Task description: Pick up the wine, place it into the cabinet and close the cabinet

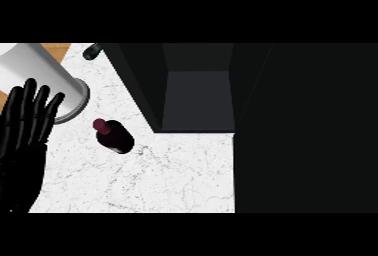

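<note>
A dark wine bottle (pixel 112 136) with a maroon neck stands upright on the white marbled counter (pixel 162 175), just left of the cabinet. The dark cabinet (pixel 199 100) is open, showing a grey inner floor, and its door (pixel 306 130) fills the right side of the view. My left hand (pixel 26 130) rests at the left edge, open with fingers straight and pointing up, apart from the bottle. The right hand does not show.
A tall white cylindrical container (pixel 40 75) on a round grey base stands at the upper left, behind my left hand. A small dark green object (pixel 93 50) lies at the counter's far edge beside the cabinet.
</note>
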`<action>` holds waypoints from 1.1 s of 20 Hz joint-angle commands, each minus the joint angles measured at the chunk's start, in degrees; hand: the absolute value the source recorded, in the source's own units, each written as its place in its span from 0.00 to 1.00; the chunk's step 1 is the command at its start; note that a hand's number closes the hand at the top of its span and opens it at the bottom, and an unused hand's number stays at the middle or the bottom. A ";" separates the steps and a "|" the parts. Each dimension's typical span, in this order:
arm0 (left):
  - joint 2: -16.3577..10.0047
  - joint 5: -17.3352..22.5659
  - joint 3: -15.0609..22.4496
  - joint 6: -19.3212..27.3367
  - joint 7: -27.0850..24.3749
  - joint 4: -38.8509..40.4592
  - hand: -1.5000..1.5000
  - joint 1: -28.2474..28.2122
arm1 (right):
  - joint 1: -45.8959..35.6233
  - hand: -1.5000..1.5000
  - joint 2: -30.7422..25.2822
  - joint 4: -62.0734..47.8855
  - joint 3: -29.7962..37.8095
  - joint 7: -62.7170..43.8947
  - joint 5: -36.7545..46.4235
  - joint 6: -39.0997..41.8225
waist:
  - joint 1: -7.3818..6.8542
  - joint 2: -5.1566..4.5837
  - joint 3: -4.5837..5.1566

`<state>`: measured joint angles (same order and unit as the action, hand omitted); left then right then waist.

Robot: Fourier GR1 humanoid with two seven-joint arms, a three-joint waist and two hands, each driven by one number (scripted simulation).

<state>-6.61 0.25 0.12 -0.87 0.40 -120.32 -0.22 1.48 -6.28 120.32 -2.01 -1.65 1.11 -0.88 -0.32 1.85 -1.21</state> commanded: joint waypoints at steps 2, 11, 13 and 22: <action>2.59 -6.65 -0.03 5.53 -2.68 -0.42 0.00 1.19 | 4.02 0.00 1.94 2.76 -2.96 3.82 1.29 0.33 | 0.55 -1.76 1.20; 6.55 0.16 8.76 29.03 1.13 -0.48 0.00 -0.55 | 10.08 0.00 -2.03 12.41 -7.52 -10.24 -14.33 9.98 | 1.03 -1.51 1.23; 6.57 -4.76 13.01 35.47 6.00 -2.62 0.00 2.74 | 11.47 0.00 -1.96 17.63 -8.46 -13.16 -14.31 8.61 | 1.08 -1.56 1.17; 6.60 -14.96 25.00 43.91 11.11 -8.02 0.00 -0.23 | 21.50 0.00 -1.86 31.41 -14.65 -19.04 -11.83 6.69 | 1.06 -1.50 1.19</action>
<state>-0.07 -10.98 20.30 38.67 9.57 -126.45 0.87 15.80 -7.58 139.21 -13.89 -16.63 -11.21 6.41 0.53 0.25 -0.02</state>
